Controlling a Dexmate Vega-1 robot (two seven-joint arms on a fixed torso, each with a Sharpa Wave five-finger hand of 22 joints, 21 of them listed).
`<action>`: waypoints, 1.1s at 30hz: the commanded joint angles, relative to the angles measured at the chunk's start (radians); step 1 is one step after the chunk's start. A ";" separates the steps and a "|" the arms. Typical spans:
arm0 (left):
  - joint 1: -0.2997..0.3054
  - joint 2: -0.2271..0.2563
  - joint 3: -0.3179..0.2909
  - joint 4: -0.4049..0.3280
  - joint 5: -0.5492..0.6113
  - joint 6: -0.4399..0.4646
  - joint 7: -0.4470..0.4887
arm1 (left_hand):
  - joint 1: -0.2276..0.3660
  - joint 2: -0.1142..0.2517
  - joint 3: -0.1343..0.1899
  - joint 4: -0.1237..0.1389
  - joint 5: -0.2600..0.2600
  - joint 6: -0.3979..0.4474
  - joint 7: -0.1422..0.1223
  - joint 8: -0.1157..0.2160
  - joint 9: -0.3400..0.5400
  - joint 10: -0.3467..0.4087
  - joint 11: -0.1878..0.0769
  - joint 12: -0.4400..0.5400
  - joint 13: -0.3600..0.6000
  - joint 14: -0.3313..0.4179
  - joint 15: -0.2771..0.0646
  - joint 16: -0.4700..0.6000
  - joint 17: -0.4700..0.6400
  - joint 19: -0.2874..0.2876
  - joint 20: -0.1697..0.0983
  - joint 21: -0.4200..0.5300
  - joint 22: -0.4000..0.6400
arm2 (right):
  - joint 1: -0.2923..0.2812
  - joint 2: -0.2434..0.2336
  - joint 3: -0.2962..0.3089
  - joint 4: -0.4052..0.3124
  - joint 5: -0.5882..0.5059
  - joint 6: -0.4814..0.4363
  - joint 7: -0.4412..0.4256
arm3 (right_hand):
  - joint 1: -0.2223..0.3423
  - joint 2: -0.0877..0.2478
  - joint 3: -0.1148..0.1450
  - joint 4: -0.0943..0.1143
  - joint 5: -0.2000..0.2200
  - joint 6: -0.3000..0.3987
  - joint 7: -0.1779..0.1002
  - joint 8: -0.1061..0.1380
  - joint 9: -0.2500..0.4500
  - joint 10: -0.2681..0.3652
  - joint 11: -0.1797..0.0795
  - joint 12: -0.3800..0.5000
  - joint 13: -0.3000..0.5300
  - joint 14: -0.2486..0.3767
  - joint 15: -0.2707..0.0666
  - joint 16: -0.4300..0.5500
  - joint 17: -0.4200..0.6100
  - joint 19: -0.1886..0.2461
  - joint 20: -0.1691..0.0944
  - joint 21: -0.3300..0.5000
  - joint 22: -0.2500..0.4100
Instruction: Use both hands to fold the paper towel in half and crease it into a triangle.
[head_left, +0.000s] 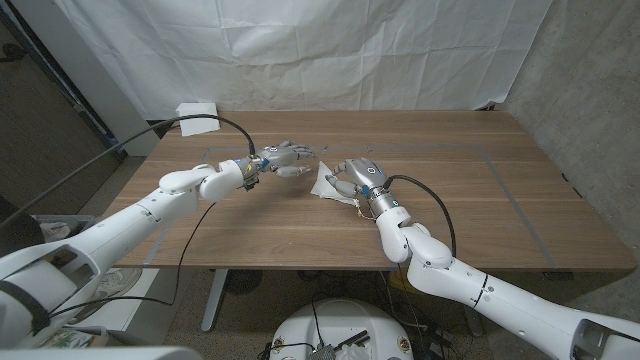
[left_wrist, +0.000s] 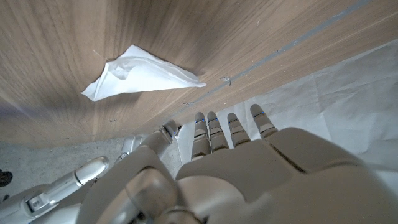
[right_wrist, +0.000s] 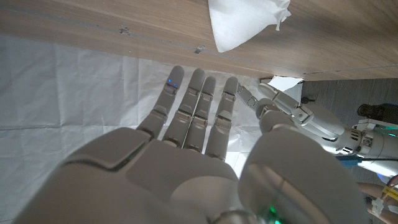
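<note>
The white paper towel (head_left: 323, 186) lies on the wooden table (head_left: 470, 200) near its middle, folded into a rough triangle (left_wrist: 140, 78) with one rumpled corner (right_wrist: 245, 22). My left hand (head_left: 285, 158) hovers just left of it with its fingers (left_wrist: 214, 127) straight and apart, holding nothing. My right hand (head_left: 358, 177) sits at the towel's right edge, partly covering it in the head view. Its fingers (right_wrist: 199, 106) are extended side by side, and the right wrist view shows them short of the towel. Neither hand grips the towel.
A white box (head_left: 197, 115) stands at the table's back left edge, with a black cable (head_left: 225, 122) arching past it to my left wrist. A white curtain (head_left: 350, 50) hangs behind the table. Bare wood stretches to the right and front.
</note>
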 joint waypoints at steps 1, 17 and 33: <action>0.055 -0.025 -0.064 0.013 -0.168 -0.020 0.043 | -0.021 0.009 -0.015 0.007 -0.008 -0.035 -0.013 -0.002 0.001 -0.031 0.009 -0.003 0.003 -0.012 0.014 -0.005 0.006 -0.067 0.008 0.005 0.003 | -0.011 0.007 0.058 0.004 0.146 0.047 -0.030 | -0.014 0.000 0.005 -0.010 0.005 -0.032 0.002 -0.010 0.003 -0.024 0.003 -0.015 -0.002 -0.021 -0.019 -0.018 -0.011 -0.016 0.001 -0.011 0.002; 0.099 -0.070 -0.122 0.043 -0.455 -0.072 -0.044 | -0.054 -0.023 -0.042 0.017 -0.023 -0.075 -0.030 0.001 0.000 -0.044 0.014 0.003 0.002 -0.019 0.017 -0.009 0.005 -0.073 0.004 0.003 0.003 | -0.051 -0.003 0.162 -0.019 0.414 0.143 -0.035 | -0.034 -0.002 -0.006 -0.023 0.006 -0.104 0.010 -0.010 0.003 -0.092 0.014 -0.061 -0.012 -0.118 0.017 -0.067 -0.028 -0.077 0.009 -0.054 0.001; 0.117 -0.118 -0.157 0.066 -0.680 -0.101 -0.163 | -0.062 -0.033 -0.045 0.006 -0.028 -0.113 -0.042 0.002 -0.003 -0.088 0.021 -0.003 -0.001 -0.052 0.023 -0.027 -0.005 -0.085 0.005 -0.002 0.002 | -0.093 -0.025 0.242 -0.002 0.591 0.260 -0.062 | -0.032 0.002 -0.015 -0.040 0.009 -0.170 0.014 -0.014 0.002 -0.153 0.018 -0.100 -0.020 -0.192 0.036 -0.100 -0.044 -0.113 0.015 -0.087 0.000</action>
